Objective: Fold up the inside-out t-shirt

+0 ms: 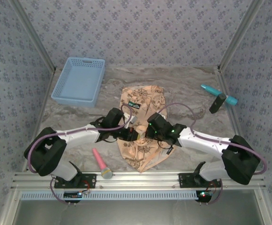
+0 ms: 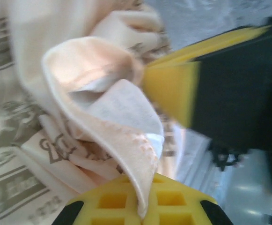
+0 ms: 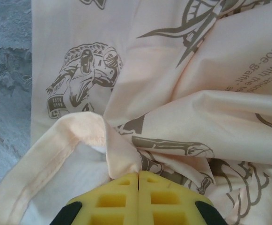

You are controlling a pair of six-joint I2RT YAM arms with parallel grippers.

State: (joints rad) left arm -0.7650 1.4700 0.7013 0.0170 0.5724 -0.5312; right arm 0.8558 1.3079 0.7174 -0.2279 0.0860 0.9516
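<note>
Midway across the desk [image 1: 187, 84], left fingers [image 2: 107, 201] and right fingers [image 3: 121, 197] are each clamped on the inside-out t-shirt [image 1: 143, 101].

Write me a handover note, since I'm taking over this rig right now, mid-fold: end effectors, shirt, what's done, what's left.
Left end effector: shut on a hemmed edge of the t-shirt.
Right end effector: shut on a fold of hem on the same shirt.
Shirt: bunched in a long rumpled heap in the middle of the table.
Done: both grips taken.
Left: spread it flat, then fold it; no neat fold shows yet.
</note>
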